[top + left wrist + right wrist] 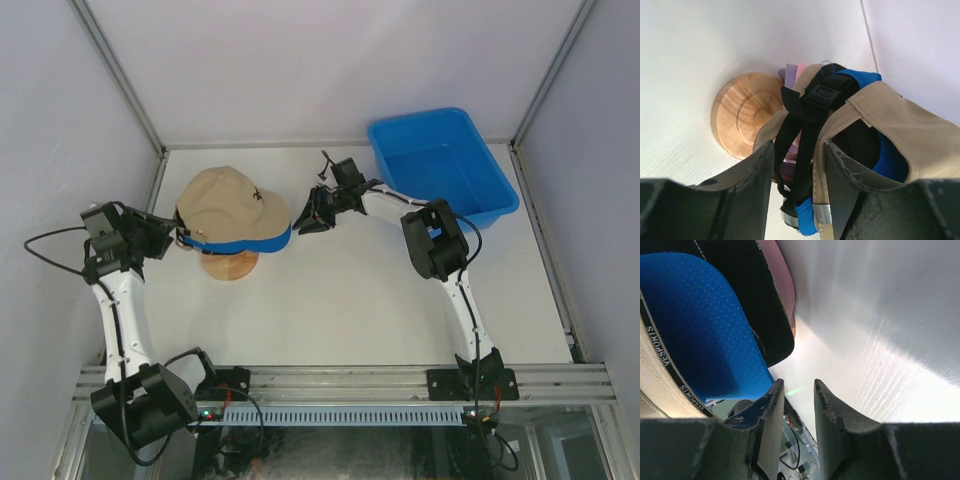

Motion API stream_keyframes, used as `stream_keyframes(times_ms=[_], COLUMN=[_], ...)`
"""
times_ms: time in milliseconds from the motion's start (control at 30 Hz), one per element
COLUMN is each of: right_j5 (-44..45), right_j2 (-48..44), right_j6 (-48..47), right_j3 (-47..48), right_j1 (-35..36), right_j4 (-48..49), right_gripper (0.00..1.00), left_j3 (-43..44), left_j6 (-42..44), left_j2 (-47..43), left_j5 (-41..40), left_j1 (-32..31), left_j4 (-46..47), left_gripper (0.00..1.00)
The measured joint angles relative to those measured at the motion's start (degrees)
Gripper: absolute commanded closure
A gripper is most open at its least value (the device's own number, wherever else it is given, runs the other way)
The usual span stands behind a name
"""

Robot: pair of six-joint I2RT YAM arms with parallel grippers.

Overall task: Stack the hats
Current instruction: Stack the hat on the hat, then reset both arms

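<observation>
Hats (232, 210) are sitting stacked on the stand (228, 266), counter's (380, 300) 10 o'clock | my left jaws are standing parted at their rear strap (805, 125), 9 o'clock | my right jaws are hanging parted, empty, 3 o'clock | soft, light, likely floppy; I'm favouring the stiffer brims.
</observation>
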Motion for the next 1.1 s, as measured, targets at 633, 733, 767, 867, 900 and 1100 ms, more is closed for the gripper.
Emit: stream_keyframes(times_ms=[633, 733, 767, 867, 900, 1100], right_j5=[0.61, 0.70, 0.81, 1.09, 1.25, 1.53], right_j2=[-0.02, -0.07, -0.11, -0.55, -0.72, -1.55], right_j6=[-1.88, -2.10, -2.19, -2.73, -2.91, -3.67], right_j3=[0.00, 0.00, 0.00, 0.00, 0.00, 0.00], right_j1=[-0.44, -0.66, -0.72, -0.79, -0.83, -0.98], right_j4=[-2.29, -2.69, -2.89, -3.41, -3.54, -4.35], right_gripper=[0.71, 0.71, 0.71, 0.71, 0.71, 0.71], left_j3=[0.00, 0.00, 0.00, 0.00, 0.00, 0.00], left_j6=[-2.23, -2.71, -2.97, -3.08, -3.13, -3.39], left_j2=[-4.46, -5.25, -5.51, -6.14, -6.36, -8.13], left_j5=[-2.86, -3.32, -3.50, -4.20, -4.57, -5.70], left_j1=[0.07, 0.07, 0.07, 0.07, 0.07, 0.11], left_j4=[-0.22, -0.61, -0.83, -1.55, -1.73, -2.49], left_gripper=[0.45, 0.45, 0.45, 0.45, 0.45, 0.44])
